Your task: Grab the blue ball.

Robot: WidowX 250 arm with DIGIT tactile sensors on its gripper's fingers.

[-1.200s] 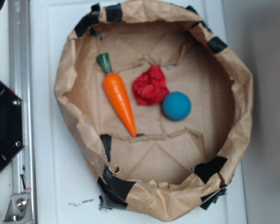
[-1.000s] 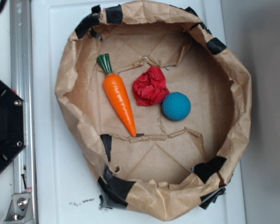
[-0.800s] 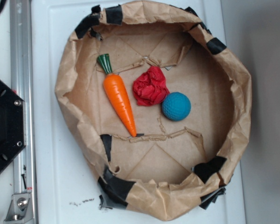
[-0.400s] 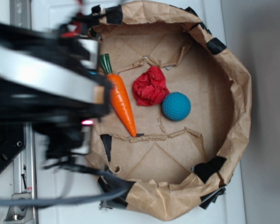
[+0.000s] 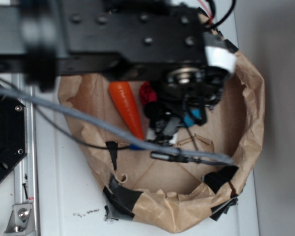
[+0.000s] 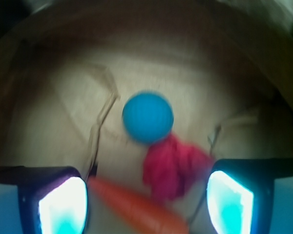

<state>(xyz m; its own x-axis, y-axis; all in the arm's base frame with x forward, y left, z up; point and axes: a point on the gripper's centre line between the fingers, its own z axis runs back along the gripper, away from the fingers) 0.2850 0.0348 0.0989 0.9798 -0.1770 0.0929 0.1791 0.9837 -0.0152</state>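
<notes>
Wrist view: the blue ball sits on the paper at 12 o'clock from the red wad. The jaws are wide and empty. This looks like the reach; next go forward over the ball.

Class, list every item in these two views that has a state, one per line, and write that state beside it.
gripper: open, fingers wide apart, holding nothing, above the bin floor.
blue ball: free, resting on the paper floor, touching the red wad.
red wad: crumpled, lying loose between ball and carrot.
carrot: lying flat, not gripped.
paper bin: open-topped, rim crumpled and taped.
</notes>
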